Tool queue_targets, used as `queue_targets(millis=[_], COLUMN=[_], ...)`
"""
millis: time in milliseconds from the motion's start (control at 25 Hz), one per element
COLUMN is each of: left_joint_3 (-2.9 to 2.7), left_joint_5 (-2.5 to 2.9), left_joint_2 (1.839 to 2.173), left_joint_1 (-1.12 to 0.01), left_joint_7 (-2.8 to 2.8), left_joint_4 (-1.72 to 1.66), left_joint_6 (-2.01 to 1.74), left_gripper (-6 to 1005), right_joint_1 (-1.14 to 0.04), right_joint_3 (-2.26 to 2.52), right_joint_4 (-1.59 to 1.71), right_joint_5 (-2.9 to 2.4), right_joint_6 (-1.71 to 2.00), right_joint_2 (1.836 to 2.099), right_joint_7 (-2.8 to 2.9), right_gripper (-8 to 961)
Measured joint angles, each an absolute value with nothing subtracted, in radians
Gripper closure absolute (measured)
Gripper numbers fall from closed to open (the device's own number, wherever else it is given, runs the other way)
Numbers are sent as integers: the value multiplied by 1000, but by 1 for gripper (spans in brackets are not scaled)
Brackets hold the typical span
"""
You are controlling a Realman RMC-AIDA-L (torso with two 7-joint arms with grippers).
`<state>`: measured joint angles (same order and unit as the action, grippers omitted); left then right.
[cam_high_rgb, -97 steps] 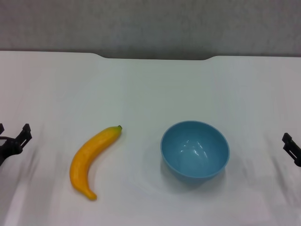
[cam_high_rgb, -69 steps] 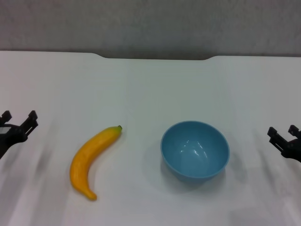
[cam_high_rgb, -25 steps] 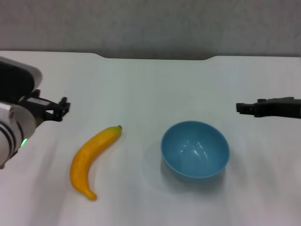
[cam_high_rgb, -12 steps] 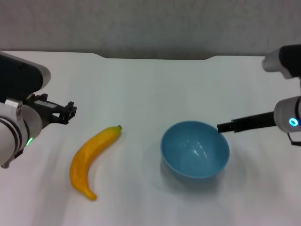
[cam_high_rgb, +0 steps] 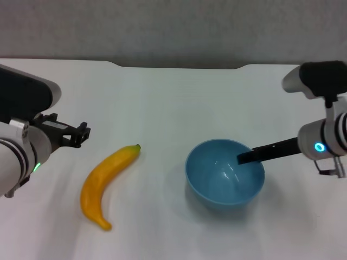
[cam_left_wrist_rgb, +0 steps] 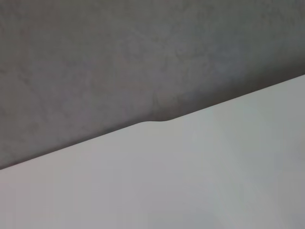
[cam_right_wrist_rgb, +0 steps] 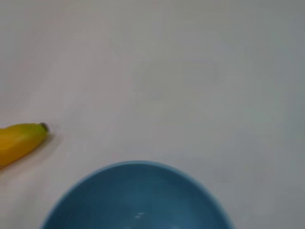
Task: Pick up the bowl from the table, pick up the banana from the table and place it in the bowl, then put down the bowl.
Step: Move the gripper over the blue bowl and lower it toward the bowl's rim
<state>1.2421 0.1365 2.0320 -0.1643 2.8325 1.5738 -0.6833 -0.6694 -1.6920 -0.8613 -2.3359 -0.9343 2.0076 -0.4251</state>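
Note:
The light-blue bowl (cam_high_rgb: 222,179) stands upright on the white table (cam_high_rgb: 162,103), right of centre. It also shows in the right wrist view (cam_right_wrist_rgb: 138,200). The yellow-orange banana (cam_high_rgb: 105,181) lies to its left, dark stem tip toward the bowl, and its stem end shows in the right wrist view (cam_right_wrist_rgb: 19,140). My right gripper (cam_high_rgb: 242,158) reaches in from the right, its tip over the bowl's right rim and inside. My left gripper (cam_high_rgb: 82,135) is open and empty, above the table left of the banana's stem end and apart from it.
The table's far edge has a shallow notch (cam_high_rgb: 179,66) with a grey wall behind it. The left wrist view shows only bare tabletop (cam_left_wrist_rgb: 190,181) and that wall. Bare table lies in front of and behind both objects.
Both arms have come in from the sides. The right gripper has moved left until its tip is over the bowl's rim. The left gripper has edged toward the banana. Bowl and banana have not moved.

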Motion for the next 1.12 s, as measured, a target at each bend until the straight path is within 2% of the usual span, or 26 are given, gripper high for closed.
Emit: queue_targets(millis=[520, 1120], left_joint_3=[1245, 1247], left_joint_5=[134, 133], left_joint_2=[2033, 2034], left_joint_1=[-156, -148], left_joint_7=[2819, 2795], left_joint_4=[1569, 1544], left_joint_6=[-658, -629], left_gripper=[348, 350], right_joint_1=[-735, -752], right_joint_3=[-1680, -1677], right_joint_4=[-729, -667], right_joint_5=[-2323, -2330], right_joint_6=[-923, -868], right_joint_2=[2004, 2005], right_joint_7=[-424, -441], right_gripper=[384, 401])
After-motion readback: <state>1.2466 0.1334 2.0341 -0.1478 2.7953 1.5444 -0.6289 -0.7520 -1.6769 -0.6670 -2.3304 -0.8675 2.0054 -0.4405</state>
